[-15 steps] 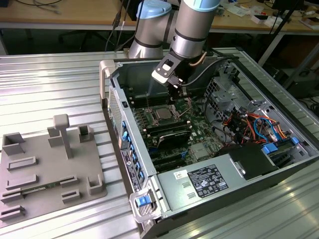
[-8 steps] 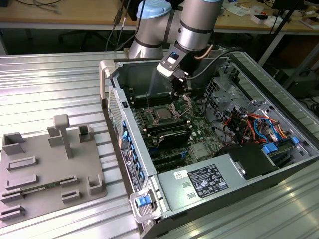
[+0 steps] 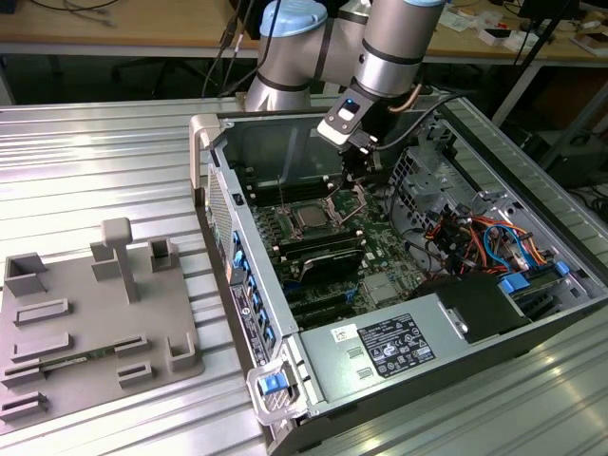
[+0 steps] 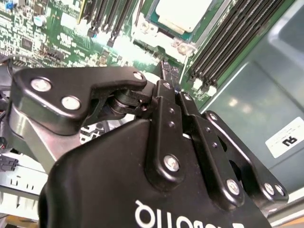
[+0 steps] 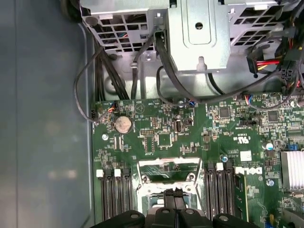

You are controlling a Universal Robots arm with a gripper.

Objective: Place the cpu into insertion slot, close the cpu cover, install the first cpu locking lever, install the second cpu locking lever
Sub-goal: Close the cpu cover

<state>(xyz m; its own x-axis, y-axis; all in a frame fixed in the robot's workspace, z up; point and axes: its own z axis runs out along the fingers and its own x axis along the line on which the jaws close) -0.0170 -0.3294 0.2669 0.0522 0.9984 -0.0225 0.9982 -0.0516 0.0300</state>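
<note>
My gripper [image 5: 175,194] is narrow: its fingers are together with nothing between them, so the tips fit among the socket parts. Just below the tips is the cover [image 5: 166,164], which I judge not yet latched. Just beyond, the cpu [image 4: 183,13] lies flat in the slot [image 4: 148,16], seated ready for clamping.

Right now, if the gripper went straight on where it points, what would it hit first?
The gripper would probably meet the silver frame right beside the chip first; depth is unclear.
</note>
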